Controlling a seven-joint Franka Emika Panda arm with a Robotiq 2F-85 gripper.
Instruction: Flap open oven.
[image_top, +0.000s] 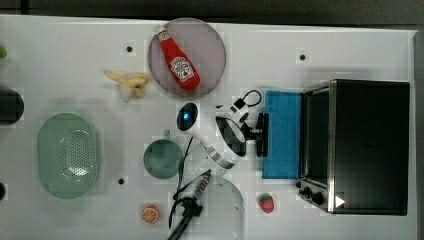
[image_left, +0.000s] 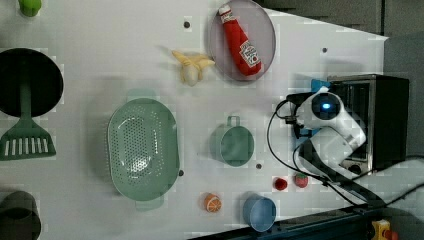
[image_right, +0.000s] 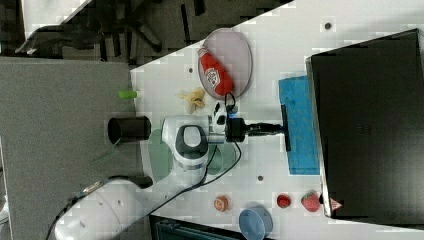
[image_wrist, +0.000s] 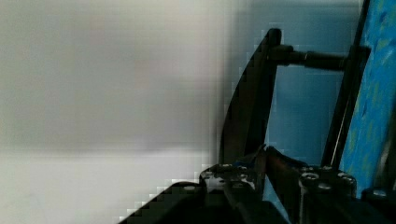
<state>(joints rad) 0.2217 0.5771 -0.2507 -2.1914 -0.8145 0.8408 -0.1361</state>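
In the top view, the oven (image_top: 367, 146) sits at the top view's right. Its blue glass door (image_top: 282, 134) lies flat, flapped open. The claw (image_top: 259, 133) is at the black handle (image_top: 262, 135) on the door's edge.

In the right view, the arm (image_right: 190, 145) reaches flat toward the oven. White table (image_right: 270, 50) lies bare past the door.

In the wrist view, the claw (image_wrist: 261, 161) is clenched on the handle (image_wrist: 247, 102).

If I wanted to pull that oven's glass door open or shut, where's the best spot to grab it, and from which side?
Probably the black bar handle along the free edge of the blue door, near its middle. The bar stands off the glass on posts, leaving room for fingers around it. Come from the open table side, the top view's left, where the gripper is; the oven body blocks the other side.
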